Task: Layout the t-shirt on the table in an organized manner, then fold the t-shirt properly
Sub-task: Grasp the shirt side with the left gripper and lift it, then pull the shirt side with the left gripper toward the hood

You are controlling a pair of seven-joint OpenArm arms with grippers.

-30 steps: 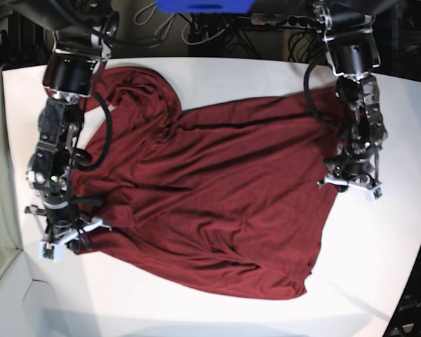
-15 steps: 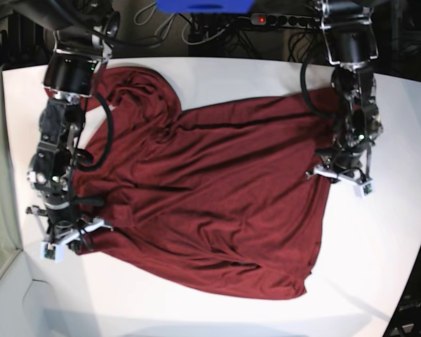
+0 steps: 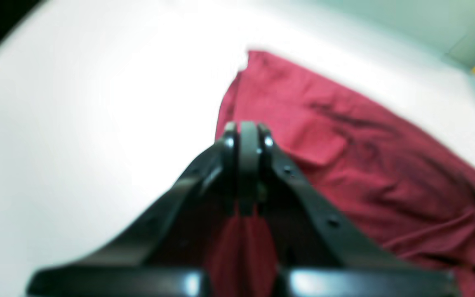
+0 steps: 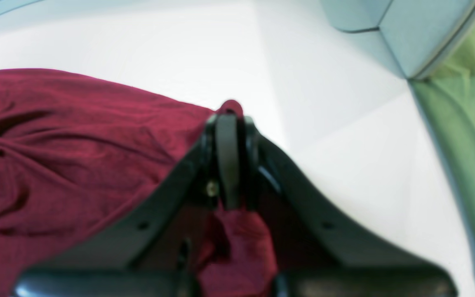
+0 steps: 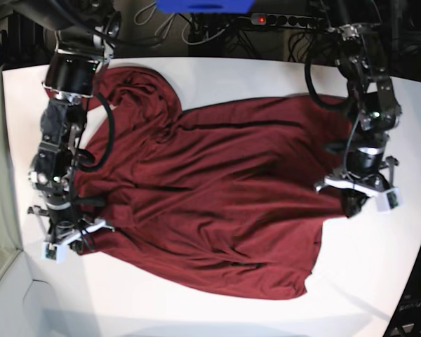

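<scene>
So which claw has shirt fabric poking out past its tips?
The right claw: a nub of the dark red fabric t-shirt shows beyond its tips; the left claw shows none.

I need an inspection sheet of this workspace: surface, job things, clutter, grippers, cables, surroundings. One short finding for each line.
Surface: white table, bare around the cloth.
Job's things: maroon t-shirt spread out, wrinkled, not yet folded.
Clutter: nothing seen on the table.
Grippers: left gripper shut on the t-shirt's edge; right gripper shut on the t-shirt, cloth bunched behind the jaws.
Cables: black cables loop along both arms; more lie behind the table's far edge.
Surroundings: power strip with a red light behind the table; green cloth beside the table.
</scene>
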